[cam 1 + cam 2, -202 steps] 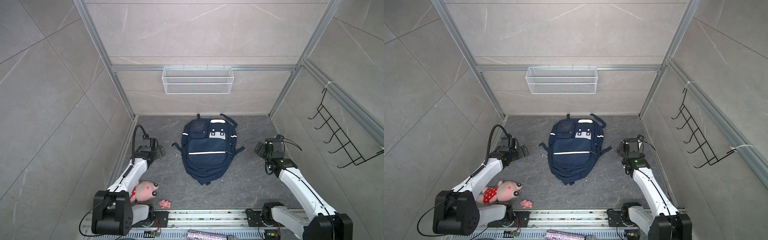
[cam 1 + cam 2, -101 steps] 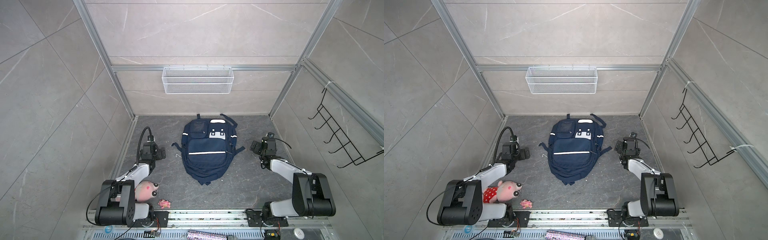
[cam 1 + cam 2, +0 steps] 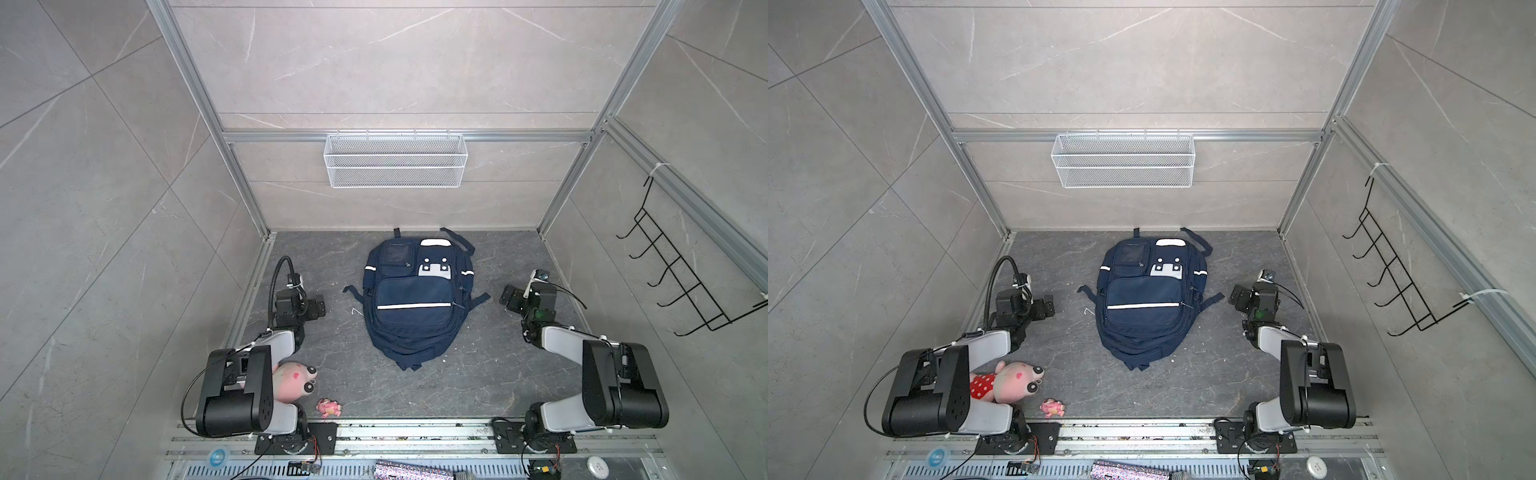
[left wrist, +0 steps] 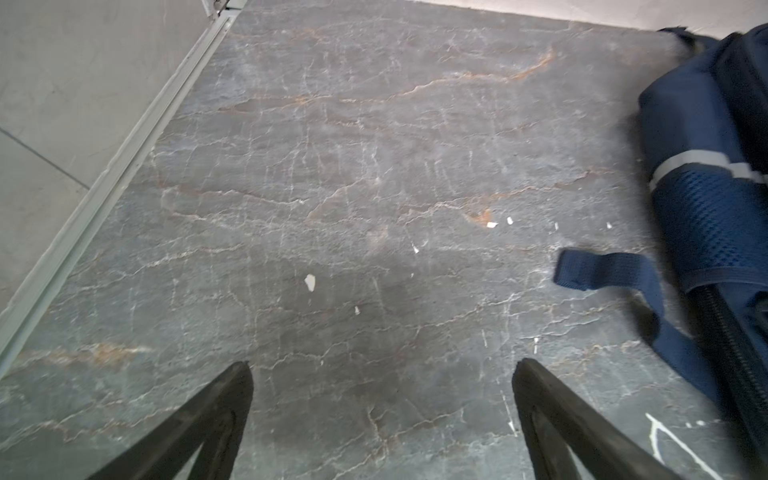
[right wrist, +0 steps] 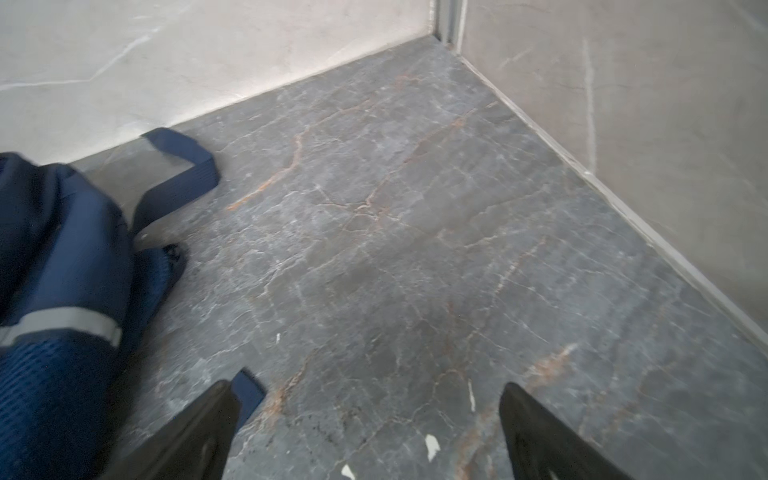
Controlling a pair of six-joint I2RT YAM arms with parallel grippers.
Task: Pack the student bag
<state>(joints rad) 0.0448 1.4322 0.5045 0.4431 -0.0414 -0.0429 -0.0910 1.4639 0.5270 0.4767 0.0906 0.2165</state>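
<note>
The student bag (image 3: 409,303) (image 3: 1144,303) is a navy backpack with white stripes. It lies flat on the dark stone floor in both top views, with its zips shut. Low over the floor to the bag's left sits my left gripper (image 3: 318,307) (image 4: 382,370), open and empty; the bag's side (image 4: 706,208) and a loose strap (image 4: 606,270) lie beside it. On the bag's right my right gripper (image 3: 510,297) (image 5: 370,388) is open and empty too, apart from the bag (image 5: 54,249). A strap end (image 5: 249,388) shows by one finger.
A pink plush toy (image 3: 293,380) and a small pink figure (image 3: 329,408) lie at the front left by the left arm's base. A white wire basket (image 3: 395,160) hangs on the back wall. A black hook rack (image 3: 681,282) is on the right wall.
Both arms have folded, with their elbows high above the front bases. The grippers stayed open beside the bag, which has not moved.
</note>
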